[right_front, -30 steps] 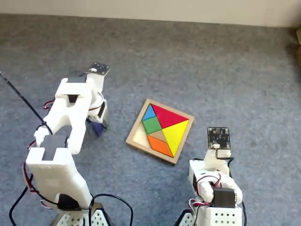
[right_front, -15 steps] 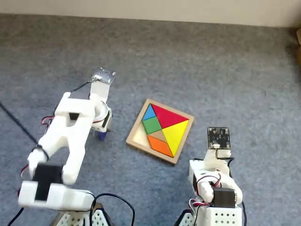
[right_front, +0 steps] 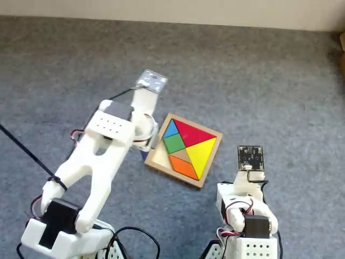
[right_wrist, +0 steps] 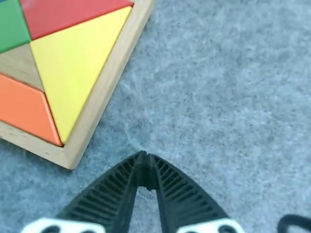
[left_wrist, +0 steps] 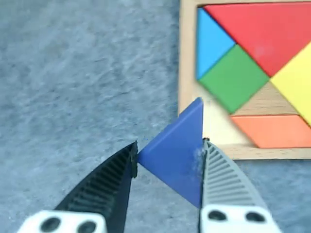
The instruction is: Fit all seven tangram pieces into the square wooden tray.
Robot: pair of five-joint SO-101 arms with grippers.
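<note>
The square wooden tray [right_front: 153, 162] lies mid-table holding red [right_front: 193, 133], yellow [right_front: 202, 152], orange [right_front: 184, 167], green [right_front: 173, 143] and light blue [right_front: 171, 129] pieces, with a bare triangular gap at its left corner. My left gripper [left_wrist: 167, 153] is shut on a dark blue triangle [left_wrist: 177, 153], held just above the tray's left edge [left_wrist: 187, 73]; in the high view that piece [right_front: 145, 155] peeks out beside the arm. My right gripper [right_wrist: 144, 172] is shut on nothing, resting over the carpet near the tray's front corner.
Grey carpet [right_front: 259, 81] covers the table all around the tray. The left arm [right_front: 108, 151] stretches across the tray's left side. The right arm's base [right_front: 245, 216] stands at the front right.
The left arm has swung right with the dark blue triangle, from the carpet at the left to the tray's left edge. The right arm has stayed still.
</note>
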